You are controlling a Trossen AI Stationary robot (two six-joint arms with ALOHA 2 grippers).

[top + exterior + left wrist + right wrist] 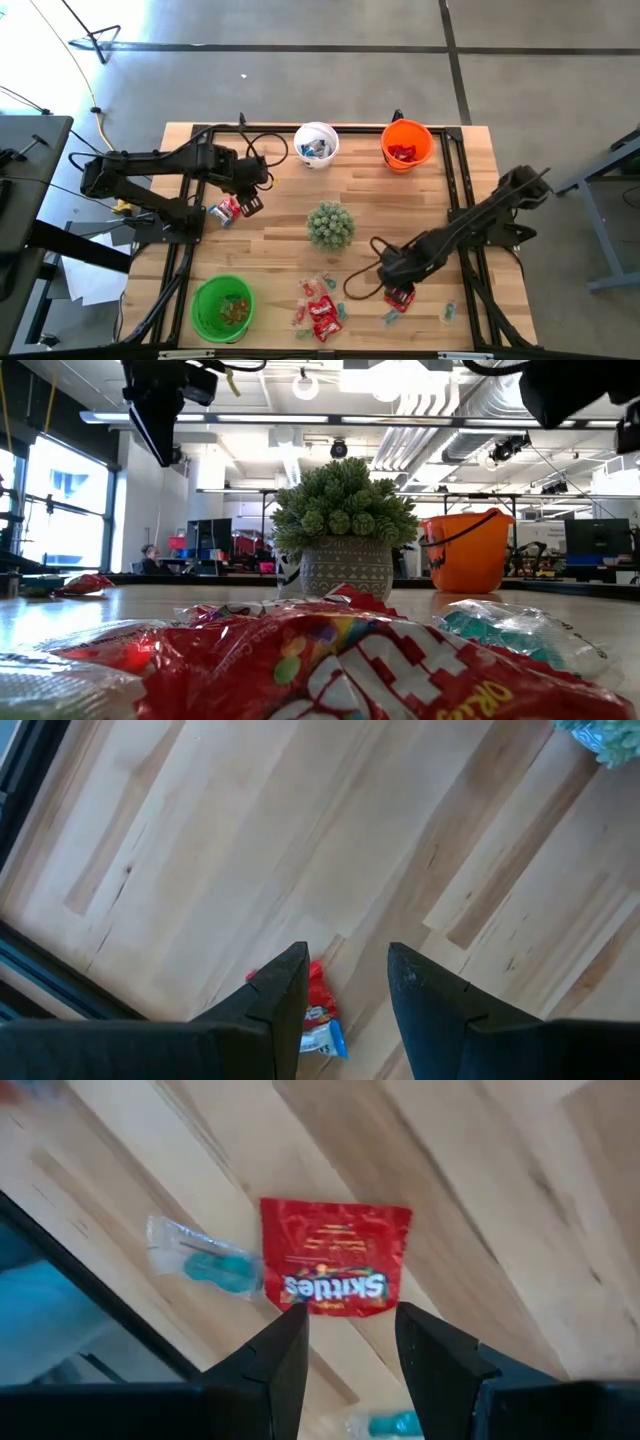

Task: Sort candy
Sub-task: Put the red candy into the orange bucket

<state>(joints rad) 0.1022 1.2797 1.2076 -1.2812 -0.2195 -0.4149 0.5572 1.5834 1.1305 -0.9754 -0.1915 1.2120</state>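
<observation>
Candy lies scattered on the wooden table (pixel 270 250). A pile of red packets and light blue wrappers (pixel 320 310) sits near the front edge and fills the low view's foreground (pixel 330 670). My right gripper (pixel 350 1325) hovers open above a single red Skittles packet (pixel 335 1255), which lies flat at the front right (pixel 400 298) beside a light blue wrapped sweet (pixel 205 1265). My left gripper (pixel 345 965) stands open above the table's left side. Below it lies a red packet (pixel 318 995) on a blue-and-white wrapper, at the left edge (pixel 228 210).
A white bucket (pixel 316 145) and an orange bucket (pixel 406 145) stand at the far edge, and a green bucket (pixel 222 305) at the front left. A green spiky potted plant (pixel 330 225) stands mid-table. More light blue sweets (pixel 448 312) lie at the front right.
</observation>
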